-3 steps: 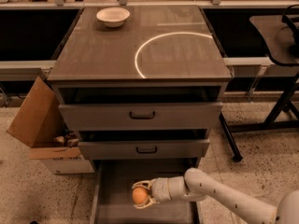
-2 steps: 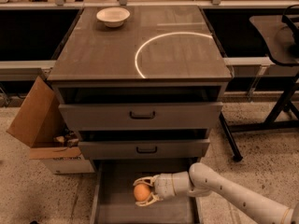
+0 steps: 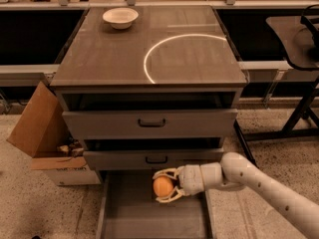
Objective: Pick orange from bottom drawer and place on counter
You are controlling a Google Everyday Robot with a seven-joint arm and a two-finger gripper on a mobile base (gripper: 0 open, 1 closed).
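The orange (image 3: 162, 186) is a small round fruit held between the pale fingers of my gripper (image 3: 164, 185), which is shut on it. The gripper reaches in from the right on a white arm (image 3: 259, 183) and holds the orange above the open bottom drawer (image 3: 129, 218), just below the front of the middle drawer (image 3: 155, 159). The counter (image 3: 149, 46) is the dark glossy cabinet top above, marked with a pale white arc (image 3: 169, 49).
A white bowl (image 3: 120, 17) sits at the counter's back left. The top drawer (image 3: 151, 123) stands slightly out. An open cardboard box (image 3: 42, 133) lies on the floor to the left. A small table on black legs stands at the right.
My gripper has lifted the orange up from low in the bottom drawer toward the middle drawer's front. The arm has risen with it.
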